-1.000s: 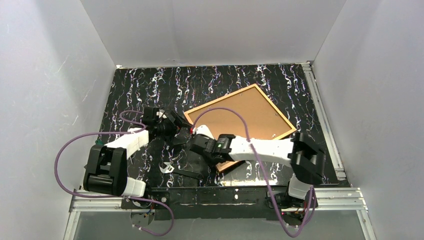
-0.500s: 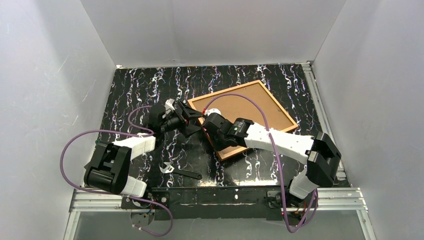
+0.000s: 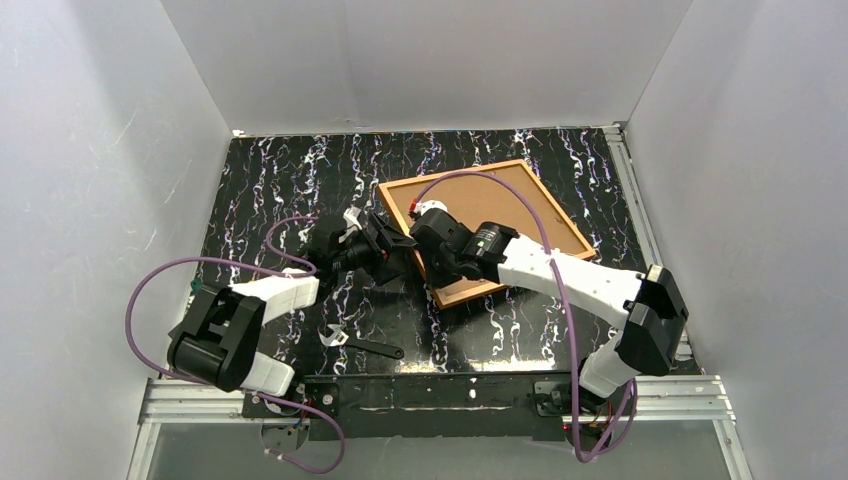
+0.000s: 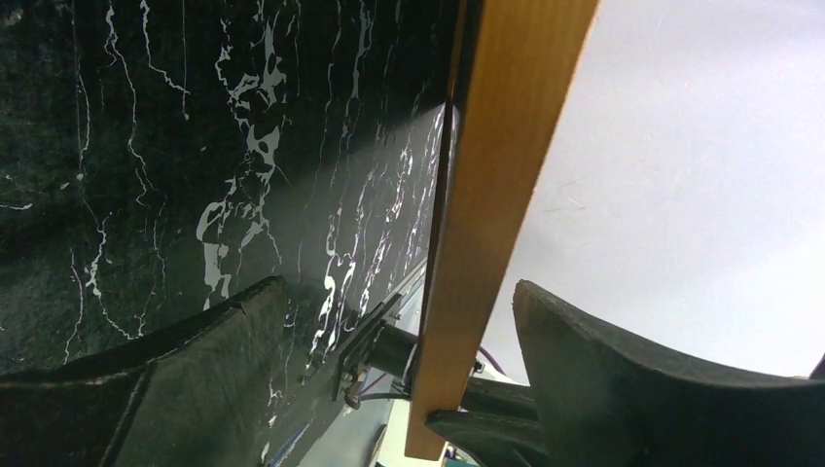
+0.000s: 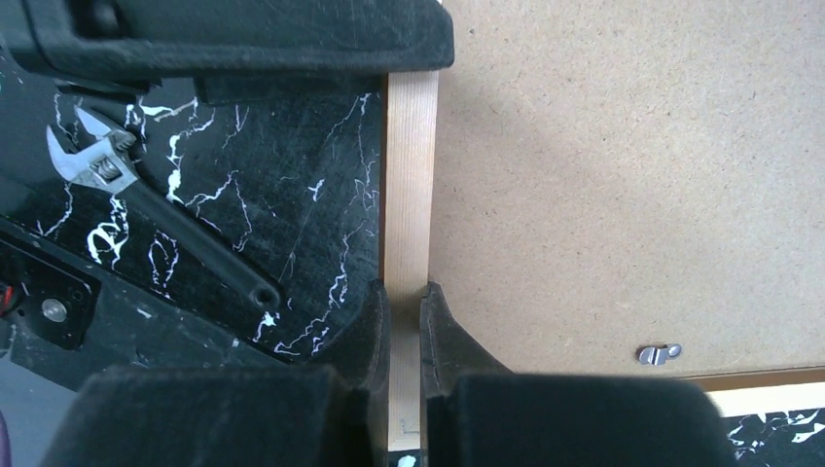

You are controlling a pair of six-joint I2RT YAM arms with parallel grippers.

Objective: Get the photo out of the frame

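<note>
Frame [image 3: 450, 172] back-up toward the right of the tabletop [image 3: 270, 200], photo [image 3: 495, 210] still seated inside, only its tan board showing. At left, left gripper [image 3: 388, 250] spread wide, straddling the frame's near-left rail, clasping nothing. Just right of it, right gripper [image 3: 436, 248] pinched tight on that same rail. Step in hand, seemingly: steadying the frame. Next, likely: swing the small metal clip [image 5: 659, 353] aside, then lift the board free without dragging the frame along.
</note>
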